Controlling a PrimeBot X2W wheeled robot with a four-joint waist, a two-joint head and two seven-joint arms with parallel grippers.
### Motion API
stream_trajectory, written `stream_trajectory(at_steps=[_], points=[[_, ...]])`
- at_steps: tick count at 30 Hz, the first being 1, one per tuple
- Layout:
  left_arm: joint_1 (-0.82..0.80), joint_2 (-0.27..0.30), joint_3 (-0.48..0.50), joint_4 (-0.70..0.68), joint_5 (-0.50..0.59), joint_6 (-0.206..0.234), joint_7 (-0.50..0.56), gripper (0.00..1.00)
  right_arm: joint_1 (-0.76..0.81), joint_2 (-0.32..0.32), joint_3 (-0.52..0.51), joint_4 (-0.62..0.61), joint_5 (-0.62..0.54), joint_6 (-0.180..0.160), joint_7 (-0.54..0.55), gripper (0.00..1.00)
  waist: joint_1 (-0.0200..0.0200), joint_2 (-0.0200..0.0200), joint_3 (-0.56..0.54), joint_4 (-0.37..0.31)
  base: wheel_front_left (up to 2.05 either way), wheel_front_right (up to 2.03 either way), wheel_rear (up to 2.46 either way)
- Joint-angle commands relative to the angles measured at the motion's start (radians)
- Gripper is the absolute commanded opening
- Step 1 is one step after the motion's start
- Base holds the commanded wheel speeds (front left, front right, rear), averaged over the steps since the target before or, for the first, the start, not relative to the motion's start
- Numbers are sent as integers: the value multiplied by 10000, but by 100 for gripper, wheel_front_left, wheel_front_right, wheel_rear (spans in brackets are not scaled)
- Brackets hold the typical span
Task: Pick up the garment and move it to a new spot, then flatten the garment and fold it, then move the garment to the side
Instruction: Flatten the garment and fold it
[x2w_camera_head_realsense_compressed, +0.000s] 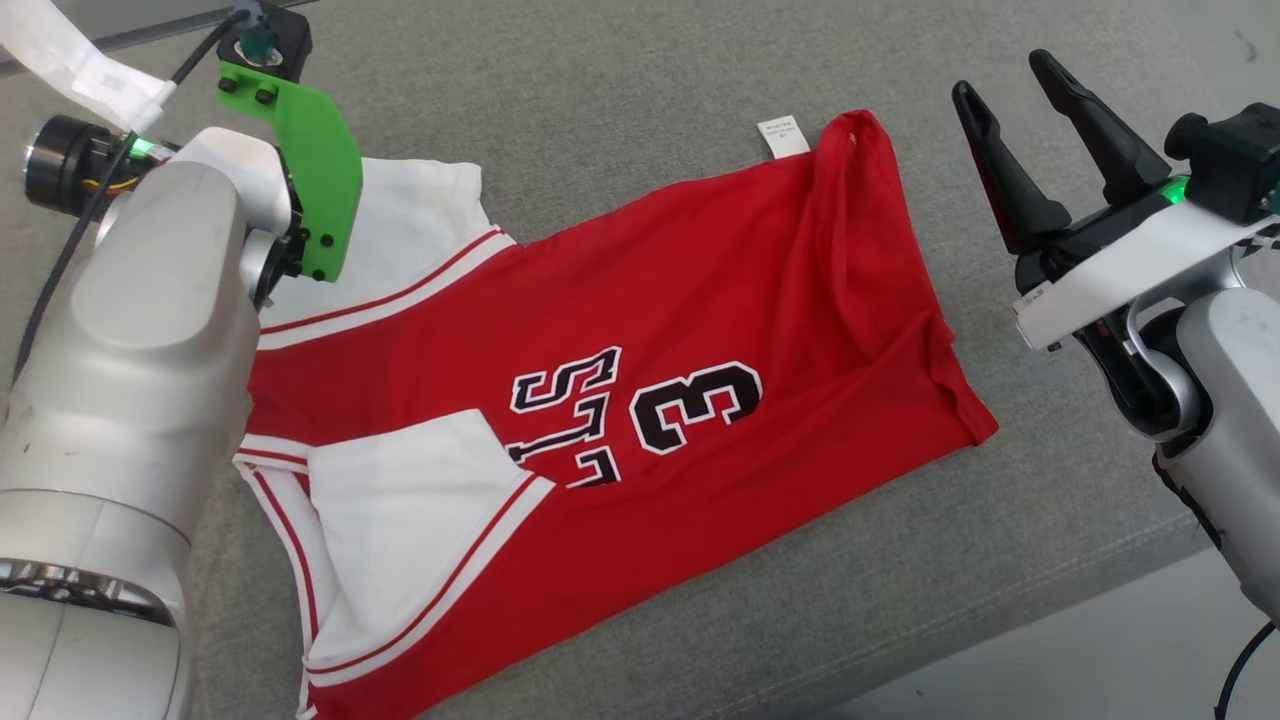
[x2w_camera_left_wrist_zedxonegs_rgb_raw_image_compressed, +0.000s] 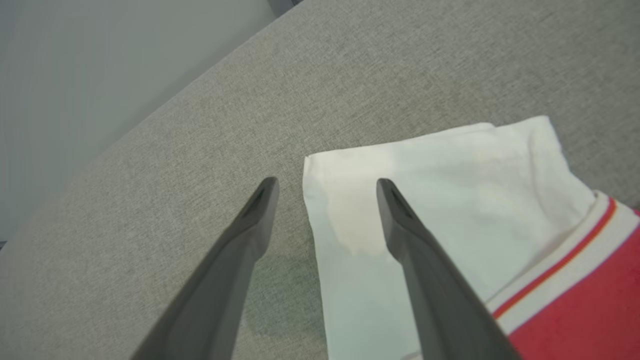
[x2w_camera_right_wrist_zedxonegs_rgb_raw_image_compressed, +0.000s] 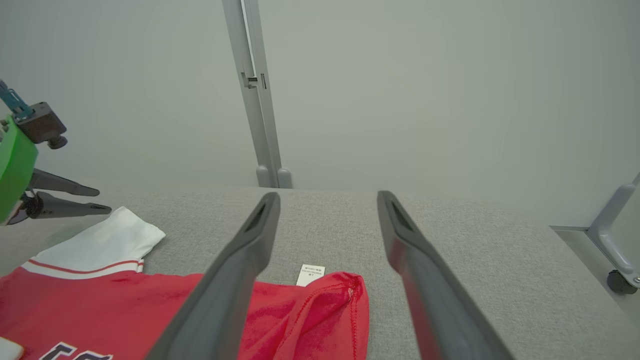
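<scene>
The red jersey (x2w_camera_head_realsense_compressed: 700, 330) lies spread on the grey cushion (x2w_camera_head_realsense_compressed: 620, 90) before me, number side up, its hem end rumpled, with a white label (x2w_camera_head_realsense_compressed: 782, 137) poking out there. My left claw (x2w_camera_left_wrist_zedxonegs_rgb_raw_image_compressed: 326, 183) is spread wide and empty, its tips straddling the edge of the white sleeve (x2w_camera_left_wrist_zedxonegs_rgb_raw_image_compressed: 450, 165) (one over cloth, one over bare cushion). My right claw (x2w_camera_head_realsense_compressed: 1003, 75) gapes too, off beside the hem, holding nothing.

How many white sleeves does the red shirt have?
2. The far white sleeve lies by the left hand; the near white sleeve lies closer to the robot. The left arm may hide more.
</scene>
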Motion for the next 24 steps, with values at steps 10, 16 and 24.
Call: stream_trajectory(at_steps=[10,16,24], points=[[-708,268,-137,854,19,104,270,100,-367,-252,534,101,478,-3,-444,100,-2,0,693,-524,0,0,0],[-849,239,-136,1126,-88,208,292,100,-468,-358,672,194,632,-3,-540,100,-2,0,820,-551,0,0,0],[-842,54,134,1648,-511,470,641,0,-623,-510,741,381,650,-3,-651,100,-2,0,913,-412,0,0,0]])
